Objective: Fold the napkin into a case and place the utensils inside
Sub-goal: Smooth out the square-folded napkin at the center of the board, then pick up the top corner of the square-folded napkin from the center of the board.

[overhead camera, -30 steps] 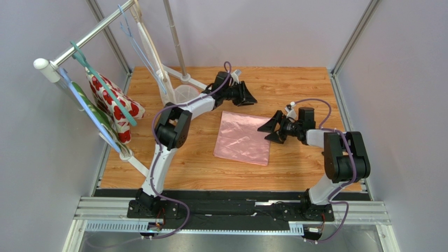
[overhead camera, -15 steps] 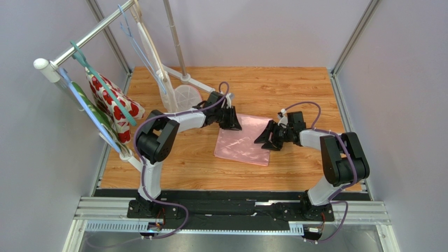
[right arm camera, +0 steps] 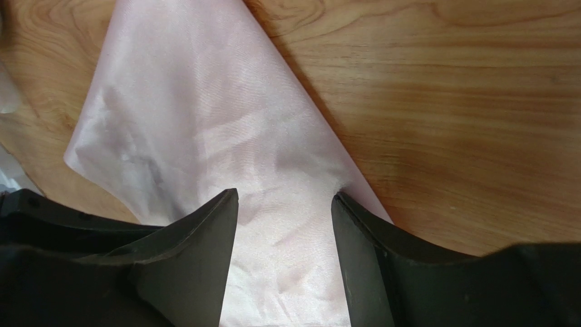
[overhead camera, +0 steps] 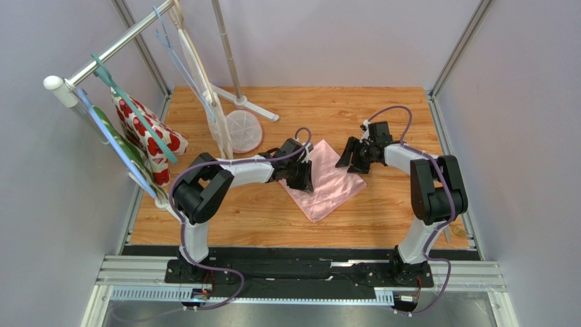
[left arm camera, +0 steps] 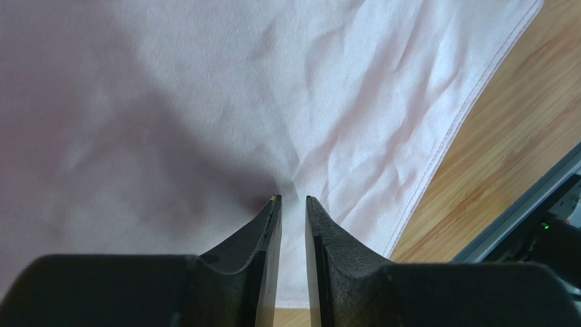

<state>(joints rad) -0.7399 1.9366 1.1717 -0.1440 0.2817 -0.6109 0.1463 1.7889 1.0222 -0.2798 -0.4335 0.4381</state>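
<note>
From the top external view, the napkin (overhead camera: 331, 184) lies flat and unfolded near the middle of the table (overhead camera: 382, 109), turned so its corners point like a diamond. The left gripper (overhead camera: 304, 178) sits at its 9 o'clock side and the right gripper (overhead camera: 350, 162) on its 1 o'clock edge. Utensils can be partly made out at the table's right front, by the right arm.

At the left wrist, the left gripper (left arm camera: 292, 199) has its jaws drawn nearly together, with nothing pinched between them. Creases fan out from the tips across the napkin (left arm camera: 354, 102), and its hem runs from 1 to 5 o'clock, with bare table (left arm camera: 518, 122) beyond.

At the right wrist, the right gripper (right arm camera: 283, 197) stands released, jaws wide and straddling the napkin (right arm camera: 191, 122). One tip is at the cloth's 3 o'clock edge, where the table (right arm camera: 443, 102) begins.

The cloth looks thin, light and limp. It will likely pucker and slide on the smooth wood rather than lift cleanly, so a hold at a corner or hem seems best.
</note>
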